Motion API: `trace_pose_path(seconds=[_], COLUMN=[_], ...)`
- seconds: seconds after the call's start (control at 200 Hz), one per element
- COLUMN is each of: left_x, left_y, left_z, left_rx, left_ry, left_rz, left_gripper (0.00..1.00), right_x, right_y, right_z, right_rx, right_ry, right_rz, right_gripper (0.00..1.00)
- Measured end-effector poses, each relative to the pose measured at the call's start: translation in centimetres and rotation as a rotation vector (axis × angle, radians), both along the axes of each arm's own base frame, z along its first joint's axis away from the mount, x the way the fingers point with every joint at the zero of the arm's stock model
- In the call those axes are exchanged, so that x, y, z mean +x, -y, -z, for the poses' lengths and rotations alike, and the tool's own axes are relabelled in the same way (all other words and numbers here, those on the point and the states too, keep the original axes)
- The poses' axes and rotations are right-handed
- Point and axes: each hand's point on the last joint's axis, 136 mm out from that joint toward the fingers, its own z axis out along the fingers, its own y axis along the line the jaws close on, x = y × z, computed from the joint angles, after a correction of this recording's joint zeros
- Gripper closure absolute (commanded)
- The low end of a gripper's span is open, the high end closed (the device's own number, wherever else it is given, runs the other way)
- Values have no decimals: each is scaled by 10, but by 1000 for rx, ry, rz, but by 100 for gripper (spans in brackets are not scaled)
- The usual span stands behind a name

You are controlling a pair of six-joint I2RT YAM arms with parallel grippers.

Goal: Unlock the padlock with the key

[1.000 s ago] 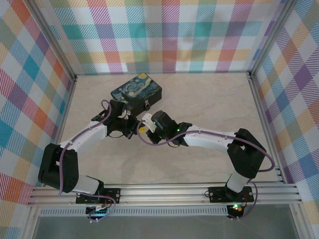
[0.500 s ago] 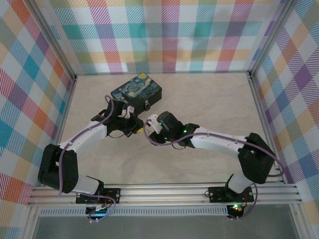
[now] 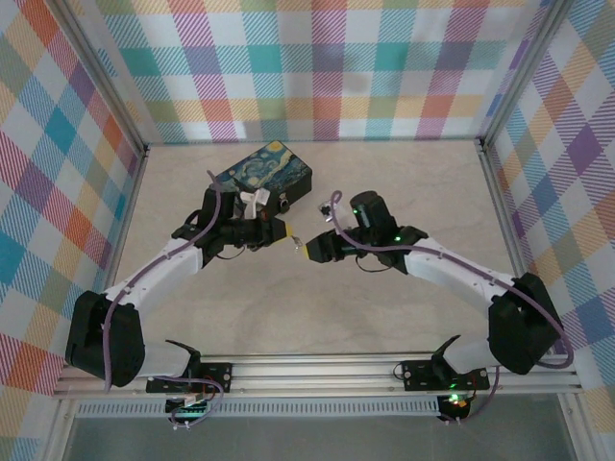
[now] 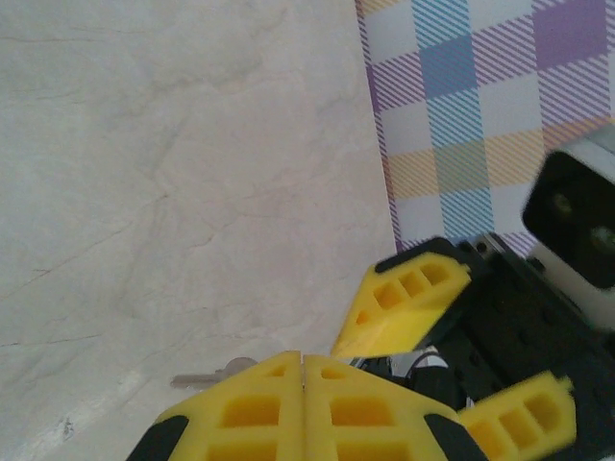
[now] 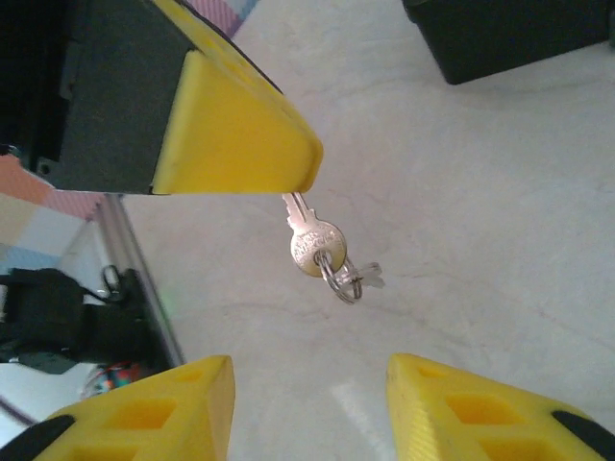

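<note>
My left gripper (image 3: 282, 230) is shut on the blade of the silver key (image 5: 313, 246), which hangs clear of the table with a small ring through its head. In the left wrist view the key (image 4: 206, 377) pokes out beside the closed yellow fingers (image 4: 259, 413). Facing it from the right, a short gap away, my right gripper (image 3: 310, 251) stands open with nothing between its fingers (image 5: 144, 415). The padlock (image 3: 285, 204) is a tiny dark piece on the near side of the night-sky box (image 3: 261, 171), just behind both grippers.
The box's dark corner (image 5: 509, 34) lies beyond the key in the right wrist view. Checked walls (image 3: 317, 67) close in the back and both sides. An aluminium rail (image 3: 317, 370) runs along the near edge. The beige tabletop (image 3: 404, 192) stretches right of the box.
My right gripper has opened and drawn back to the right, away from the key. The left gripper has stayed shut on the key and shifted slightly up and right.
</note>
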Motion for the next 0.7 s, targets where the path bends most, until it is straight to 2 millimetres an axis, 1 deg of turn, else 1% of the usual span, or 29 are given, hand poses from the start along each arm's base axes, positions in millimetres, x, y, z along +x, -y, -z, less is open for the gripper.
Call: trace_pose_path(seconds=[0.145, 0.35, 0.485, 0.7], left_x=[-6, -19, -22, -27], left_y=[7, 20, 23, 27], left_z=[-2, -4, -5, -5], left_rx=[-13, -31, -33, -36], left_ry=[24, 38, 42, 42], left_rz=[39, 98, 112, 131], left_gripper=[100, 100, 100, 100], right_x=[8, 0, -2, -4], right_y=[9, 4, 1, 7], right_z=[-6, -15, -13, -11], right_rx=[49, 111, 132, 150], right_ry=[-29, -41, -58, -81], right_rz=[8, -65, -102, -119], right_gripper=[54, 55, 55, 55])
